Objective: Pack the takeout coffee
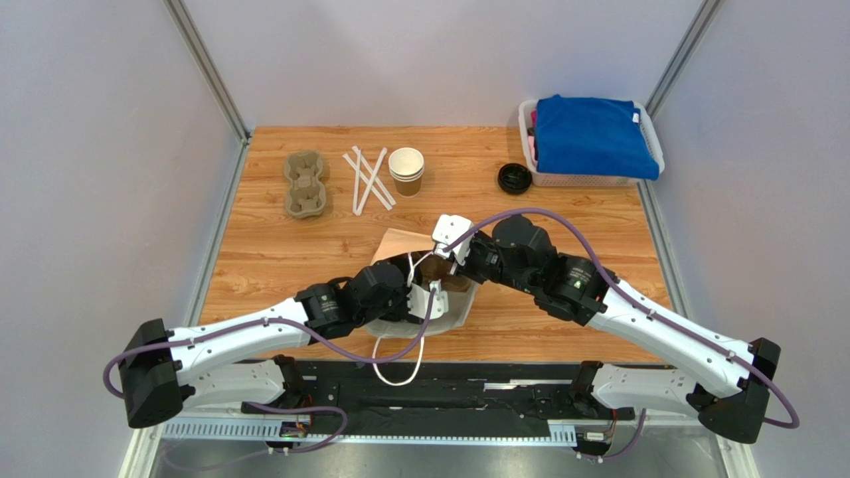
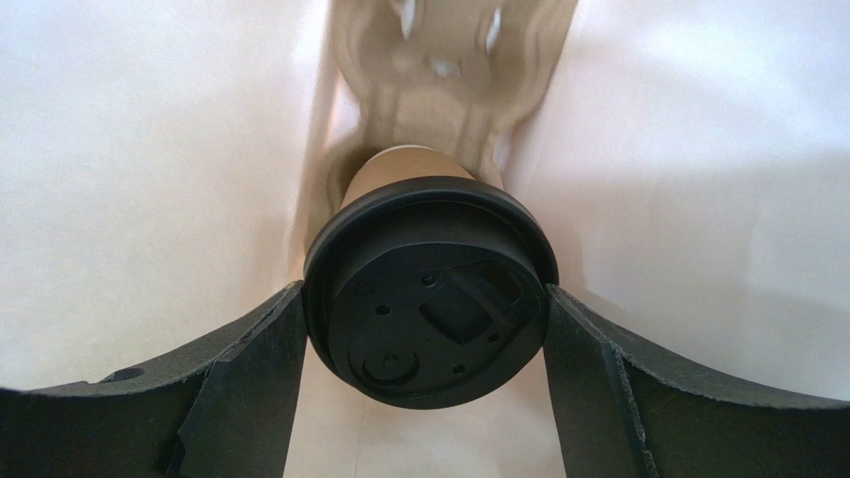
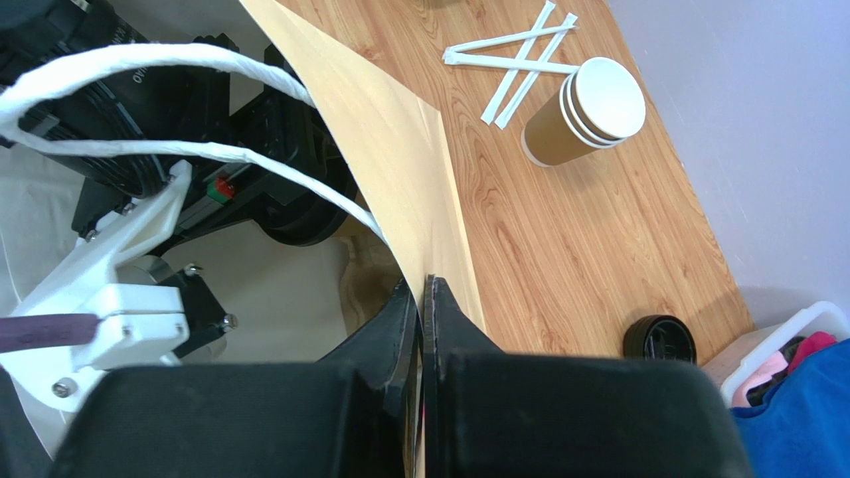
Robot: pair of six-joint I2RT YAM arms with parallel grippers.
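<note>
The takeout coffee (image 2: 431, 304), a brown cup under a black lid, stands deep inside the white-lined paper bag (image 2: 150, 179), its base in a pulp carrier (image 2: 439, 90). My left gripper (image 2: 424, 290) reaches into the bag, and its fingers (image 2: 259, 368) press both sides of the lid. From above, the bag (image 1: 399, 244) lies at mid-table with the left wrist buried in its mouth, so the cup is hidden there. My right gripper (image 3: 422, 289) is shut on the bag's kraft rim (image 3: 399, 129) and holds the mouth apart. It sits at the bag's right side (image 1: 457, 277).
A stack of lidless cups (image 1: 406, 169), white stirrers (image 1: 367, 179) and an empty pulp carrier (image 1: 305, 184) sit at the back. A loose black lid (image 1: 514, 178) lies beside a white basket (image 1: 584, 181) of blue cloth. One of the bag's white rope handles (image 3: 200, 60) lies against the left wrist; the other hangs off the bag's front.
</note>
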